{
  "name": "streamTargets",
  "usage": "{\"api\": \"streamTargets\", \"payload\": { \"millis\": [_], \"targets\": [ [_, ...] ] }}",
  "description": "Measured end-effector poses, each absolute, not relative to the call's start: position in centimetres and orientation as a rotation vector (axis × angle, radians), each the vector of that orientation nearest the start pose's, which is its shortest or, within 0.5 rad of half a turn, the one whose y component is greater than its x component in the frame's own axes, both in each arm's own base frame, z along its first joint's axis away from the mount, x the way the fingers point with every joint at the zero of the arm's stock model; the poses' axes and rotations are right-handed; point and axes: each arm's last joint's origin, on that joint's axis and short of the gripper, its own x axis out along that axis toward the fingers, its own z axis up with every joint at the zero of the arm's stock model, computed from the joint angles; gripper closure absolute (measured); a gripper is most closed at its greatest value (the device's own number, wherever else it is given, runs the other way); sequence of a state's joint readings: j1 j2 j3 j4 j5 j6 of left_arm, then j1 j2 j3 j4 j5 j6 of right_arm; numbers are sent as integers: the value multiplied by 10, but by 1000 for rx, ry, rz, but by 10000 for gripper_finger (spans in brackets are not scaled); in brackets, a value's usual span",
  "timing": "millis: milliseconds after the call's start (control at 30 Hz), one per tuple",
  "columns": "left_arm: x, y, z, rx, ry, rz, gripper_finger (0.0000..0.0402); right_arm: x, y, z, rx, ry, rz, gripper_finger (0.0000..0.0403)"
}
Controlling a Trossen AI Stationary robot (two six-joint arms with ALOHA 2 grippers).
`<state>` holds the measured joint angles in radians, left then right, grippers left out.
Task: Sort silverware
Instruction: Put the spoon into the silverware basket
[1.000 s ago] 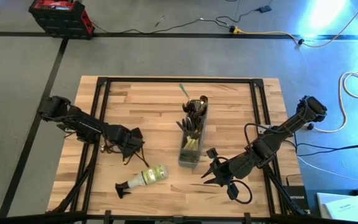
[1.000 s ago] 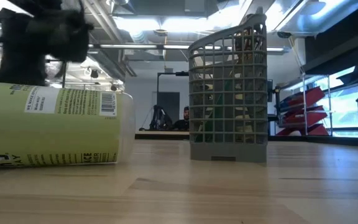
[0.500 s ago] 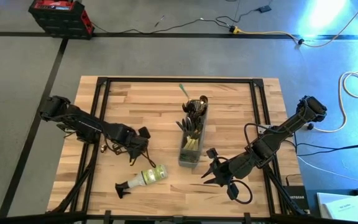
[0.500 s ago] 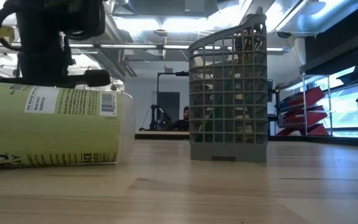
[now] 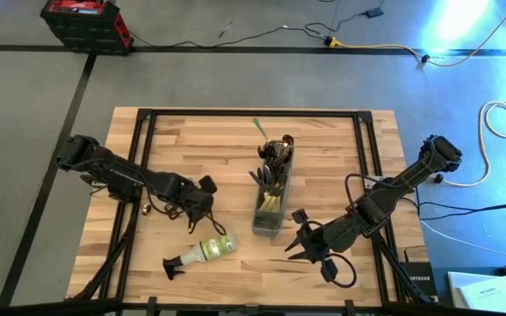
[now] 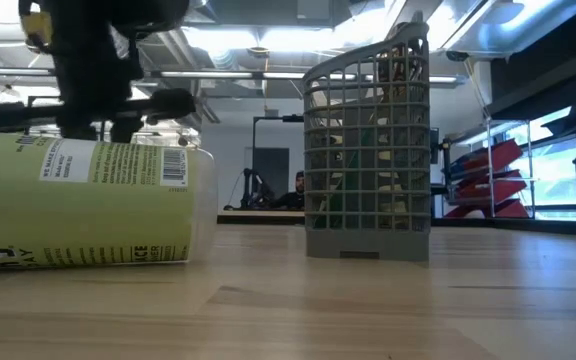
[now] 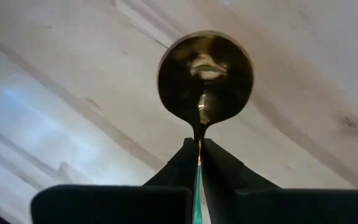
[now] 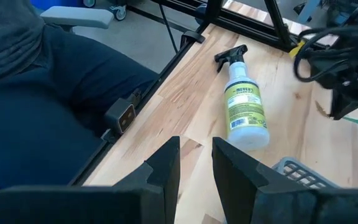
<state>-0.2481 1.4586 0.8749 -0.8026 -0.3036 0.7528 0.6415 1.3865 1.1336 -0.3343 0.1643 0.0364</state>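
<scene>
**Left arm carries 1 gold spoon, clamped by the handle**

You have the left gripper (image 5: 202,200) over the tabletop (image 5: 200,149), between the spray bottle (image 5: 207,249) and the grey mesh caddy (image 5: 272,191). Its jaws are closed on a gold spoon (image 7: 205,77), pinching the thin neck just below the bowl, so the bowl stands clear to one side of the fingertips and the green handle runs back between them. That grip keeps the spoon crosswise to the fingers, which likely means tilting it before feeding it end-first into a caddy compartment.

In the left wrist view the spoon's long axis runs crosswise to the gripper's own axis, its hollow face toward the camera. It is off the wood, over bare boards.

The rest of the silverware (image 5: 273,172) stands upright in the caddy, handles and heads poking above the rim; you cannot tell from here which compartment holds what.

Your right gripper (image 5: 304,239) waits near the caddy's near end. Its jaws stand slightly apart in the right wrist view, holding nothing.
</scene>
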Motion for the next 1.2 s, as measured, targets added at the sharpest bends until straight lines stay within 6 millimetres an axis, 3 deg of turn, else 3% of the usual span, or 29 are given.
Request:
{"api": "streamTargets", "payload": {
  "millis": [200, 467, 700, 833, 1033, 1200],
  "targets": [
    [254, -59, 215, 906, 1219, -360, 401, 245, 180, 306, -155, 579, 518, 327],
    [267, -81, 275, 752, 981, -254, 401, 242, 178, 302, -118, 641, 498, 327],
    [287, -109, 312, 667, 585, -251, 401, 241, 178, 301, -111, 657, 493, 327],
    [299, -111, 328, 620, 375, -245, 401, 242, 178, 301, -107, 657, 492, 327],
    [323, -107, 332, 571, 180, -283, 401, 242, 178, 301, -107, 657, 492, 327],
    [342, -92, 312, 464, 254, -265, 401, 241, 178, 301, -107, 657, 492, 327]
  ]
}}
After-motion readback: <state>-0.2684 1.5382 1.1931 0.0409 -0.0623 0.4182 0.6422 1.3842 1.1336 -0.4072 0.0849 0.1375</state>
